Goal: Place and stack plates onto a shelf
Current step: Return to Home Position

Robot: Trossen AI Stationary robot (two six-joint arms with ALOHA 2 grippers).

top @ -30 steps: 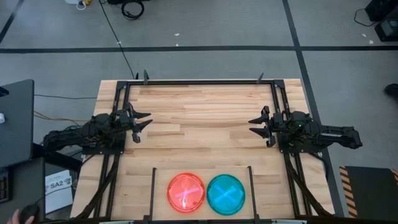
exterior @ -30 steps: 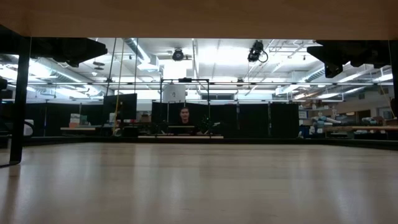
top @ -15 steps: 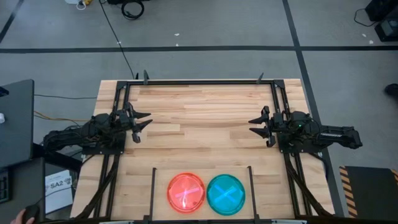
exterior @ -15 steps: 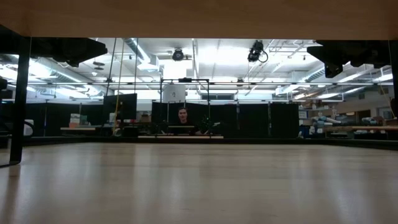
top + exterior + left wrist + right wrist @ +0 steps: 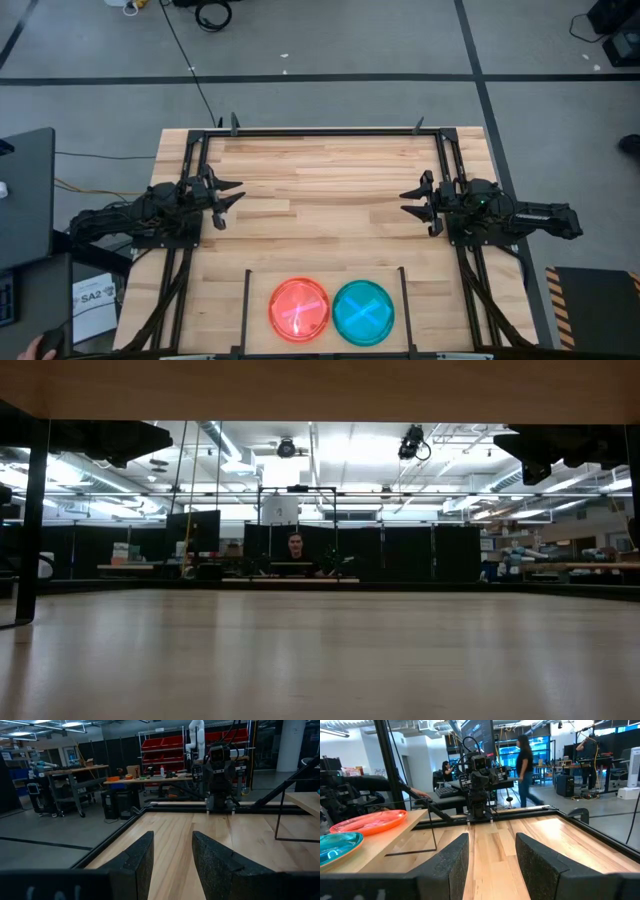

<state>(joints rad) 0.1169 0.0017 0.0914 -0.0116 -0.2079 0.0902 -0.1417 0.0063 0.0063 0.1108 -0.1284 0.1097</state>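
A pink plate [image 5: 299, 309] and a cyan plate [image 5: 363, 311] lie side by side on the raised wooden shelf [image 5: 247, 300] at the table's near edge; whether more plates lie under them does not show. The right wrist view shows the pink plate [image 5: 370, 821] and the cyan plate [image 5: 335, 845] from the side. My left gripper [image 5: 232, 194] hovers open over the table's left side, pointing right. My right gripper [image 5: 410, 201] hovers open over the right side, pointing left. Both are far from the plates. The left wrist view shows my left gripper [image 5: 172, 860] open with nothing between its fingers, and the right wrist view shows my right gripper [image 5: 491, 855] the same.
Black rails [image 5: 320, 131] frame the wooden table along its far, left and right sides. The shelf's upright rods [image 5: 403, 290] rise beside the plates. Bare wood [image 5: 320, 210] lies between the two grippers. People [image 5: 525, 762] are in the room beyond the table.
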